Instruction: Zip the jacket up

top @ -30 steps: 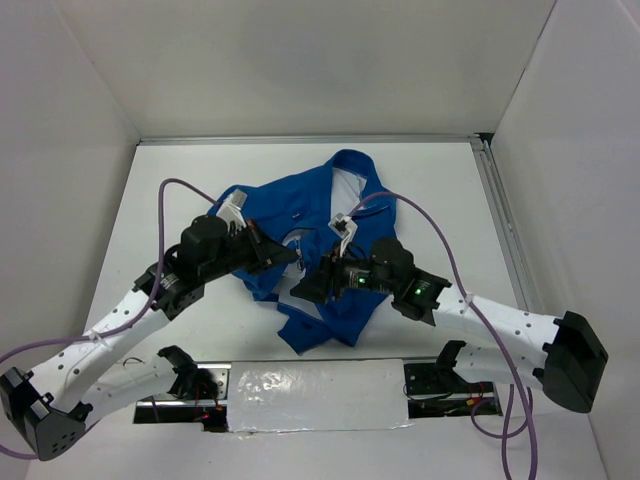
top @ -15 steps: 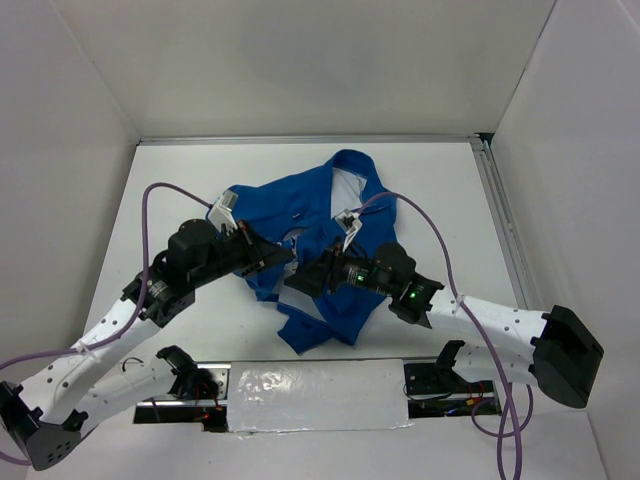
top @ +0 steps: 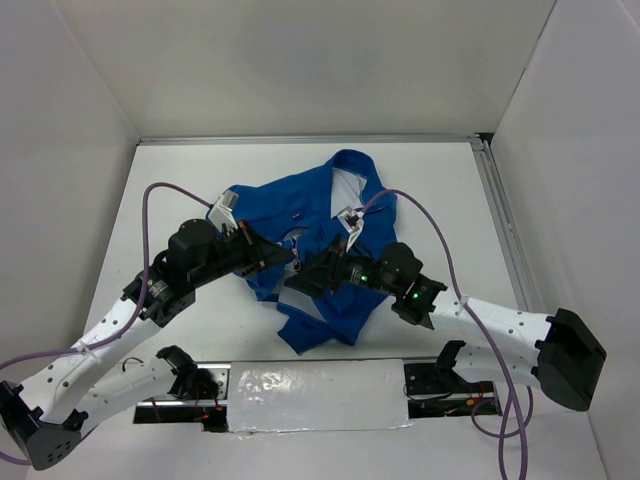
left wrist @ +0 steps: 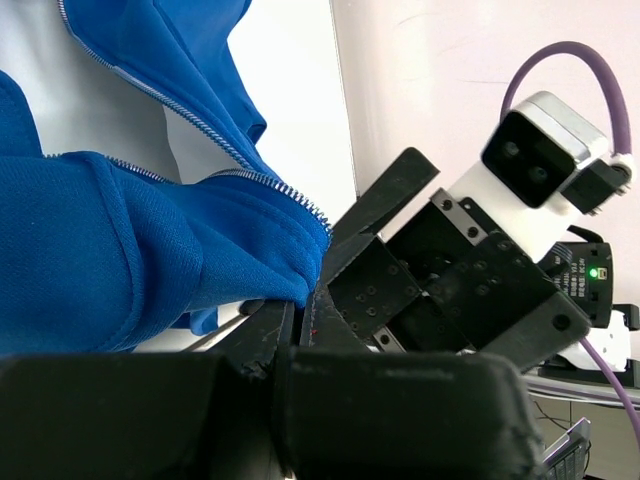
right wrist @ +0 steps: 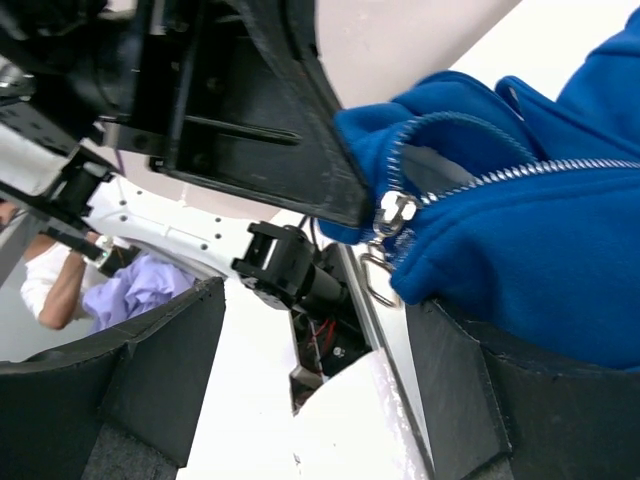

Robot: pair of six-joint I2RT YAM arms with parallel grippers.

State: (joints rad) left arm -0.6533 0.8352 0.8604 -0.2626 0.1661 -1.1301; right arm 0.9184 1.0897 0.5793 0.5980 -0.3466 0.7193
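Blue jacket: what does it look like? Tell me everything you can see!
The royal-blue soft fabric jacket lies crumpled on the white table. Its front is open, and white lining shows near the collar. Its two rows of pale zipper teeth run apart. A silver zipper slider with a dangling pull sits at a bottom front corner. The left gripper is shut on the jacket's edge beside that corner. The right gripper is open near the slider and is not gripping it.

One jacket [top: 300, 205] is counted; two arms are seen beside it, left arm [top: 110, 325] and right arm [top: 490, 318], plus two cables [top: 438, 238].
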